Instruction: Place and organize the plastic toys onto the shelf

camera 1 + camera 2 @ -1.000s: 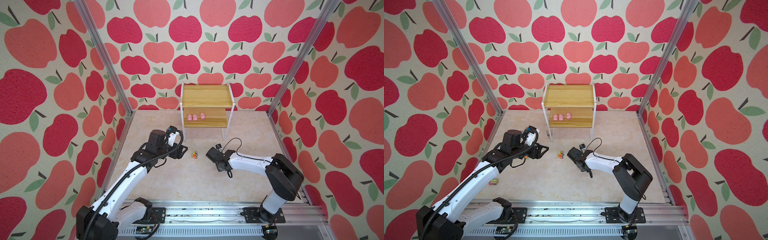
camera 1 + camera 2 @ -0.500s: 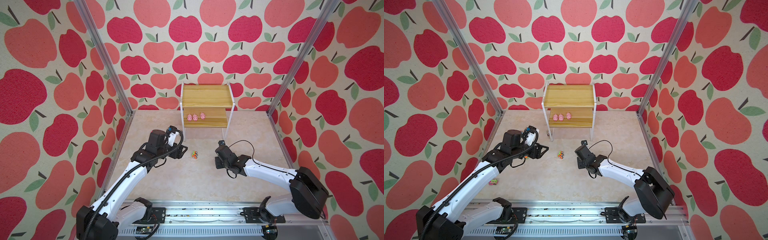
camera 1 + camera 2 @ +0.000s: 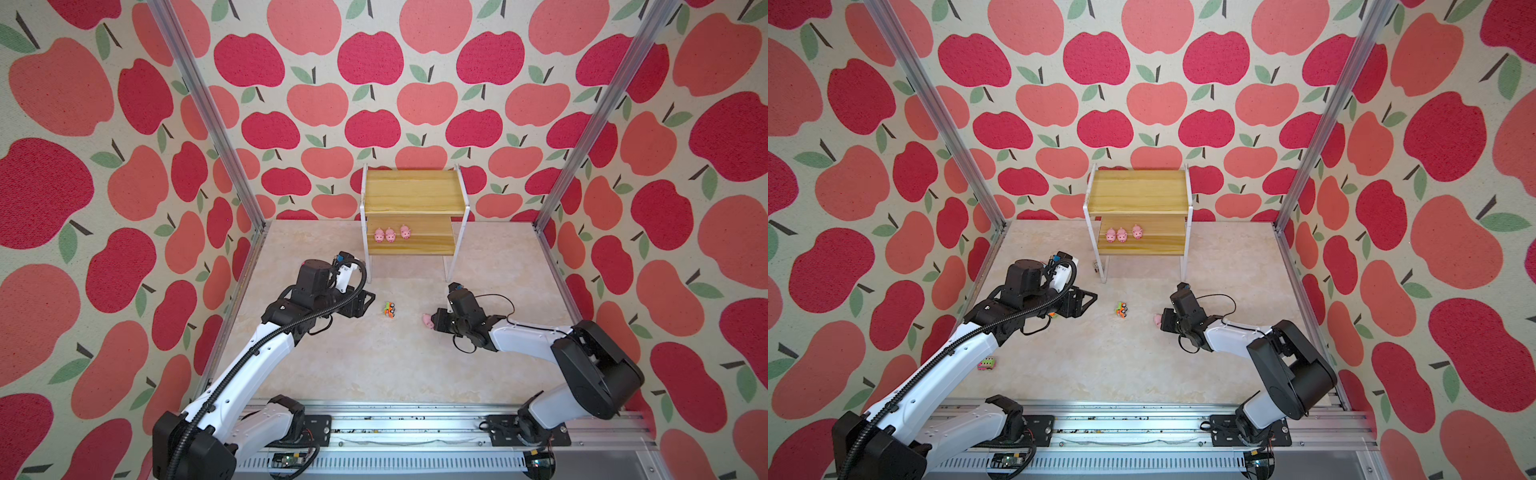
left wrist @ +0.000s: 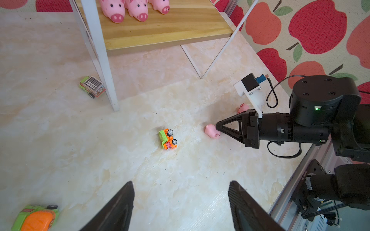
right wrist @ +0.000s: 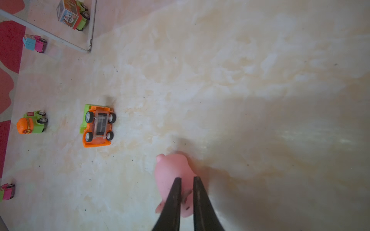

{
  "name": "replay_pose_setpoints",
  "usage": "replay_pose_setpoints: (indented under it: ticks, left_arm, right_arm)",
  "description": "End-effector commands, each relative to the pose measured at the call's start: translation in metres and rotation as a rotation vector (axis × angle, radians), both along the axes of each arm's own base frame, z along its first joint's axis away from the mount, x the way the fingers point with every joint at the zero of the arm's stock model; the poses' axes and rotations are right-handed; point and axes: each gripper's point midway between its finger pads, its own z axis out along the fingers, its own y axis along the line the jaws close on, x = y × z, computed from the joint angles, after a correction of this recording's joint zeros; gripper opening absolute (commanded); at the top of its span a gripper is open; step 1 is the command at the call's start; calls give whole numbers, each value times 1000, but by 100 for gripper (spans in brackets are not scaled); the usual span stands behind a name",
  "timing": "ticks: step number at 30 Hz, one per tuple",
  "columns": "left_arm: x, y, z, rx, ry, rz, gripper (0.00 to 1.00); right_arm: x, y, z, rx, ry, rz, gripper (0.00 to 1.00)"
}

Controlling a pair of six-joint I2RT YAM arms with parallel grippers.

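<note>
A pink pig (image 5: 172, 168) is seen lying on the counter (image 3: 374, 365), well apart from the shelf (image 3: 411, 191), on whose lower board three pigs (image 3: 390, 235) are lined up side by side, snouts outward. The right tool (image 5: 187, 178) is set low against this pig, its jaws parted by only a narrow slit. The slit is narrower than the body, so no hold on it can be made out. A wider opening is judged necessary before the pig can be clasped and added to the row.

Near it, an orange-and-green truck (image 4: 168, 139) is tipped on its side. The left tool (image 4: 181, 182) is held wide open and empty above the counter, facing that truck, probably kept ready for it.

Farther out, a second pig (image 4: 243, 108) is half hidden behind the right arm. A boxy truck (image 4: 92, 87) is found beside a shelf leg and a mixer truck (image 4: 36, 218) on open counter. The upper board is bare, seemingly reserved for trucks.
</note>
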Motion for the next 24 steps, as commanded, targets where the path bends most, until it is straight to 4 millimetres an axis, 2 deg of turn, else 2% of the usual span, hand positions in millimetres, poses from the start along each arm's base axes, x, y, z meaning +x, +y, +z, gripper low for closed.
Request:
replay_pose_setpoints:
  ticks: [1, 6, 13, 18, 22, 24]
  left_arm:
    - [1, -2, 6, 8, -35, -16, 77]
    - [1, -2, 4, 9, -29, -18, 77]
    - [2, -2, 1, 19, -25, -16, 77]
    - [3, -1, -1, 26, -27, -14, 77]
    - [3, -1, 0, 25, -31, -15, 77]
    - [6, -3, -8, 33, -7, -18, 77]
  right_arm:
    - [-7, -8, 1, -41, -14, 35, 28]
    - [-8, -19, 20, -101, -144, 98, 45]
    - [-20, -14, 30, -135, -359, 200, 54]
    - [-30, -3, 22, -191, -490, 269, 55]
    - [-32, -4, 8, -208, -541, 269, 54]
    - [-32, -6, -1, -213, -555, 262, 52]
